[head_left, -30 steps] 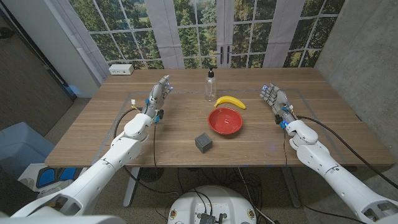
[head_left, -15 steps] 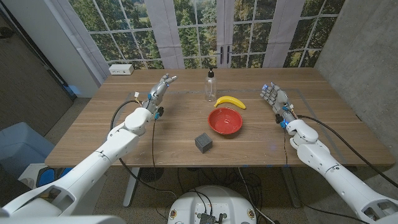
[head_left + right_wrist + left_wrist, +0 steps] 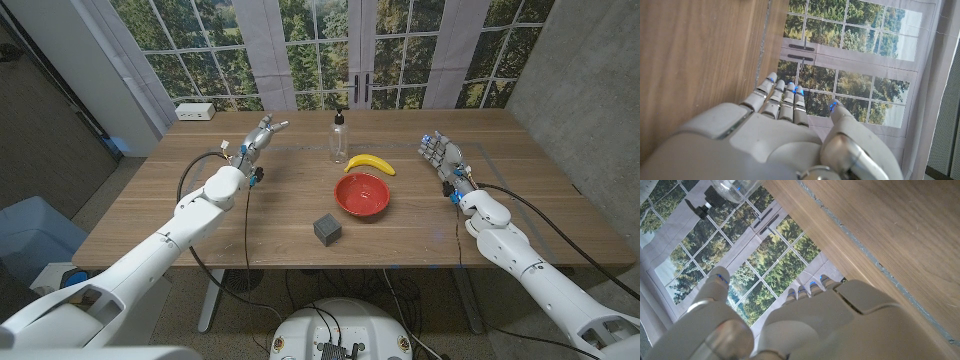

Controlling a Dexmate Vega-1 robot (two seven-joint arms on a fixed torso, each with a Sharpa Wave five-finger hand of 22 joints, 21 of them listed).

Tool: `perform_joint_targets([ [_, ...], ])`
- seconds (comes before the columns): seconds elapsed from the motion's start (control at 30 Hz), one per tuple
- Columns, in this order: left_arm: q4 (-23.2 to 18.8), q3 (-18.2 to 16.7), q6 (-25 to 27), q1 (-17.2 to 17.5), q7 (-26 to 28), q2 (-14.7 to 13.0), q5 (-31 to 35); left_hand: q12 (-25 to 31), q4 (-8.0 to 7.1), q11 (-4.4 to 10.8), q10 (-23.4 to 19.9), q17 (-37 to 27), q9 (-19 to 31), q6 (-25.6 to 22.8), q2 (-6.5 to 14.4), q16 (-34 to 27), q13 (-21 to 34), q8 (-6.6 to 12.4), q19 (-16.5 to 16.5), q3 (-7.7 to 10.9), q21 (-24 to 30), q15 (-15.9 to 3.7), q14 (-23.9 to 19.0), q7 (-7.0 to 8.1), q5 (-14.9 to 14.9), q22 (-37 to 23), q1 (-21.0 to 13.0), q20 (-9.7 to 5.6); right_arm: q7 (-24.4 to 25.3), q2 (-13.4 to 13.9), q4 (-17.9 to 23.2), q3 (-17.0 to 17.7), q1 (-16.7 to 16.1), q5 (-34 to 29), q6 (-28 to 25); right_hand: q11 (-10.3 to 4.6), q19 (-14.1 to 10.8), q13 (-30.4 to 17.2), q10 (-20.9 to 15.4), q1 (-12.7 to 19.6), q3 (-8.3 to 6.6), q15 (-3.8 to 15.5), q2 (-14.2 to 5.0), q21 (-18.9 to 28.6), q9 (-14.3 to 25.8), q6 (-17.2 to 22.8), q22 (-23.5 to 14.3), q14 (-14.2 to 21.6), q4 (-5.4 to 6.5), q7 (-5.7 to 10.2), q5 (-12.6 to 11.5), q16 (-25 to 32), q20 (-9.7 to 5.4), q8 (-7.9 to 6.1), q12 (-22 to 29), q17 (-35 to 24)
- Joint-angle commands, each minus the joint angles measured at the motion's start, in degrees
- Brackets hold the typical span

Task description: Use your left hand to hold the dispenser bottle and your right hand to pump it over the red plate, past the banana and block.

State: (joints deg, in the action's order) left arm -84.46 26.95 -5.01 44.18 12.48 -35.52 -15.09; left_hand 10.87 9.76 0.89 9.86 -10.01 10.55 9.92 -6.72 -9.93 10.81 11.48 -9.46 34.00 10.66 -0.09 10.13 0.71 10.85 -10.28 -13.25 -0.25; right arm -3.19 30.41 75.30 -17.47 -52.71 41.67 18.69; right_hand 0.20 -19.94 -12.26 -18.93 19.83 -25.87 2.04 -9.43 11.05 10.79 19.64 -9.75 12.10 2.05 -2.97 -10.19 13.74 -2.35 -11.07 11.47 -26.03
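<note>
A clear dispenser bottle (image 3: 339,138) with a black pump top stands upright at the back middle of the table; its black pump and clear body (image 3: 729,189) also show in the left wrist view. A yellow banana (image 3: 370,163) lies just right of it, behind the red plate (image 3: 363,194). A dark grey block (image 3: 327,229) sits in front of the plate. My left hand (image 3: 259,140) is open and raised left of the bottle, apart from it. My right hand (image 3: 438,157) is open at the right, far from the plate, holding nothing.
A white power strip (image 3: 194,112) lies at the table's back left corner. Windows and white curtains stand behind the table's far edge. A taped rectangle outlines the work area on the wooden table (image 3: 280,215).
My left hand has moved farther back and slightly right, toward the bottle. The right hand and all objects have stayed in place.
</note>
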Motion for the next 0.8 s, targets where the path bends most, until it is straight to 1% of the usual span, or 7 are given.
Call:
perform_joint_targets([
  [0.03, 4.59, 1.58, -0.63, -4.18, -1.89, 0.68, 2.37, 0.3, 0.36, -0.47, 12.32, -0.29, 0.13, 13.49, -0.04, -0.4, 0.26, 0.68, 0.35, -0.11, 0.43, 0.05, 7.77, -0.36, 0.51, -0.25, -0.78, -0.25, 1.03, -0.29, 0.04, -0.14, 0.25, -0.62, 0.19, 0.35, -0.47, -0.02, -0.52, -0.44, -0.08, -0.36, 0.07, 0.29, 0.13, 0.27, -0.14, 0.38, -0.37, -0.14, 0.05, -0.26, 0.12, -0.38, 0.43, -0.09],
  [0.07, 5.27, 1.77, -0.88, -4.76, -3.12, 0.71, 1.97, 0.32, 0.36, -0.45, 12.27, -0.29, 0.14, 13.38, -0.07, -0.43, 0.26, 0.74, 0.41, -0.13, 0.46, 0.03, 7.7, -0.35, 0.52, -0.25, -0.85, -0.27, 1.03, -0.31, 0.06, -0.13, 0.25, -0.58, 0.19, 0.3, -0.49, -0.02, -0.51, -0.46, -0.07, -0.31, 0.06, 0.3, 0.13, 0.28, -0.14, 0.37, -0.39, -0.14, 0.05, -0.27, 0.1, -0.38, 0.42, -0.08],
  [0.27, 6.93, 2.58, -1.56, -6.35, -4.82, 0.9, 2.37, 0.53, 0.37, -0.24, 11.78, -0.28, 0.14, 13.12, -0.27, -0.65, 0.27, 0.92, 1.06, -0.27, 0.75, -0.12, 7.23, -0.33, 0.6, -0.24, -1.34, -0.43, 1.63, -0.19, 0.65, -0.19, -0.09, -0.84, -0.01, 0.27, -0.49, -0.01, -0.55, -0.53, -0.01, -0.36, 0.05, 0.29, 0.13, 0.27, -0.14, 0.41, -0.6, -0.23, 0.03, -0.29, 0.16, -0.37, 0.42, 0.04],
  [0.33, 7.06, 2.81, -1.51, -6.69, -5.4, 0.73, 2.51, 0.58, 0.37, -0.08, 11.63, -0.27, 0.14, 13.07, -0.32, -0.7, 0.27, 0.96, 1.18, -0.31, 0.8, -0.15, 7.11, -0.36, 0.63, -0.24, -1.47, -0.39, 2.0, -0.26, 0.96, -0.16, -0.33, -0.87, 0.01, 0.14, -0.49, 0.0, -0.56, -0.55, 0.02, -0.38, 0.05, 0.29, 0.13, 0.26, -0.14, 0.43, -0.71, -0.28, 0.02, -0.3, 0.15, -0.36, 0.41, 0.1],
  [0.5, 7.85, 3.16, -2.17, -7.37, -6.62, 0.72, 2.51, 0.73, 0.38, 0.07, 11.19, -0.26, 0.14, 12.44, -0.54, -0.88, 0.27, 1.27, 1.84, -0.47, 1.04, -0.38, 6.56, -0.61, 0.71, -0.23, -1.94, -0.44, 2.69, -0.15, 2.0, -0.4, -0.89, -1.39, -0.08, 0.41, -0.47, 0.0, -0.62, -0.58, 0.04, -0.51, -0.01, 0.28, 0.13, 0.34, -0.14, 0.43, -0.87, -0.29, 0.0, -0.31, 0.21, -0.38, 0.41, 0.19],
  [0.63, 7.85, 4.12, -1.64, -8.19, -7.22, 0.32, 3.96, 0.87, 0.38, 0.05, 10.77, -0.25, 0.13, 12.22, -0.68, -0.99, 0.27, 1.39, 2.25, -0.58, 1.18, -0.59, 6.17, -0.65, 0.76, -0.22, -2.27, -0.36, 2.92, -0.16, 2.54, -0.49, -1.17, -1.58, 0.05, 0.25, -0.44, 0.01, -0.62, -0.55, 0.02, -0.45, -0.06, 0.26, 0.13, 0.31, -0.14, 0.4, -1.03, -0.32, -0.03, -0.35, 0.22, -0.36, 0.4, 0.27],
  [0.8, 8.81, 4.66, -2.42, -9.16, -9.55, 0.23, 3.74, 0.94, 0.38, 0.11, 10.5, -0.24, 0.12, 12.07, -0.81, -1.12, 0.27, 1.48, 2.61, -0.68, 1.29, -0.58, 5.69, -0.65, 0.81, -0.21, -2.59, -0.43, 2.5, -0.07, 3.1, -0.64, -1.44, -1.46, 0.04, 0.36, -0.43, 0.02, -0.64, -0.46, -0.04, -0.48, -0.13, 0.26, 0.13, 0.32, -0.14, 0.42, -1.28, -0.32, -0.07, -0.37, 0.3, -0.36, 0.39, 0.38],
])
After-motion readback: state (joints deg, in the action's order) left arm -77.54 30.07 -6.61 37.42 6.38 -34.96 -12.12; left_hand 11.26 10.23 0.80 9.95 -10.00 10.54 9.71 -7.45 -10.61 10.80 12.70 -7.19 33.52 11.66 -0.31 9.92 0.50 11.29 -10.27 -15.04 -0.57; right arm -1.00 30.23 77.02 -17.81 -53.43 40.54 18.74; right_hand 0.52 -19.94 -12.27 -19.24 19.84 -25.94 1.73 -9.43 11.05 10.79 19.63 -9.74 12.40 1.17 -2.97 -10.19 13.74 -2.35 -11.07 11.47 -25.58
